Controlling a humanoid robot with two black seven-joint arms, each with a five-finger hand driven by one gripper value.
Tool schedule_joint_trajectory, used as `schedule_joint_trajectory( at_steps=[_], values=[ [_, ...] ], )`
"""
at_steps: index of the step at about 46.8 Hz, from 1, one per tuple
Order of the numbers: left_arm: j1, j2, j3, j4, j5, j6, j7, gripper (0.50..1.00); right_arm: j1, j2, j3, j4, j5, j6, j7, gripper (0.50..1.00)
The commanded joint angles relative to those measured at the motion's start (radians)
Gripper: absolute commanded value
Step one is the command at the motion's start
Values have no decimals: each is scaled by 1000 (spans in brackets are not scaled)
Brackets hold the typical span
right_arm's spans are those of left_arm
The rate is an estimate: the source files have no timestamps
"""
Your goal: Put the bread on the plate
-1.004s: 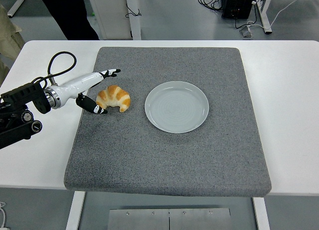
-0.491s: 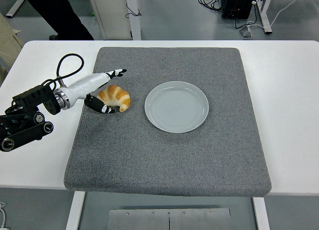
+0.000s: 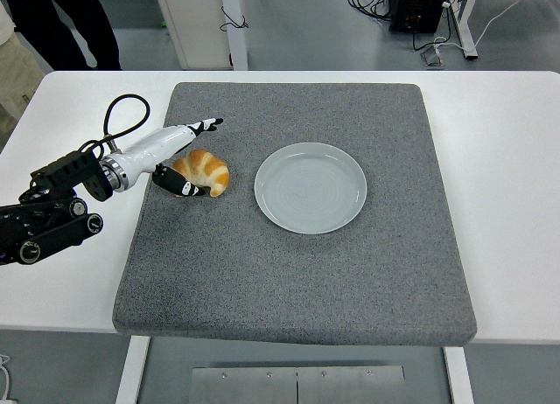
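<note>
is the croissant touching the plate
Apart. The head view shows a strip of grey mat between the croissant and the plate.

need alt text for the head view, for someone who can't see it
The robot's left hand reaches around a croissant on a grey mat, fingers open on either side of it, not yet closed. An empty pale plate sits just right of the croissant, on the same mat.
</note>
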Motion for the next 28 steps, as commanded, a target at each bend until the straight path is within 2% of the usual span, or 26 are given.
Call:
schedule_joint_trajectory(
  at_steps=[1, 5, 6, 9, 10, 15, 23, 28],
  values=[
    [4, -4, 1, 5, -5, 1, 0, 829, 0, 0, 0, 0, 0, 0, 0, 1000],
    [4, -4, 1, 7, -7, 1, 0, 743, 0, 0, 0, 0, 0, 0, 0, 1000],
    [4, -4, 1, 7, -7, 1, 0, 709, 0, 0, 0, 0, 0, 0, 0, 1000],
    [4, -4, -1, 7, -11, 1, 0, 512, 0, 0, 0, 0, 0, 0, 0, 1000],
    [4, -4, 1, 7, -11, -2, -2, 500, 0, 0, 0, 0, 0, 0, 0, 1000],
    [3, -2, -1, 6, -11, -3, -6, 500, 0, 0, 0, 0, 0, 0, 0, 1000],
    [-10, -1, -2, 5, -11, -6, -63, 500, 0, 0, 0, 0, 0, 0, 0, 1000],
    [-16, 7, -13, 3, -13, -9, -66, 500, 0, 0, 0, 0, 0, 0, 0, 1000]
  ],
)
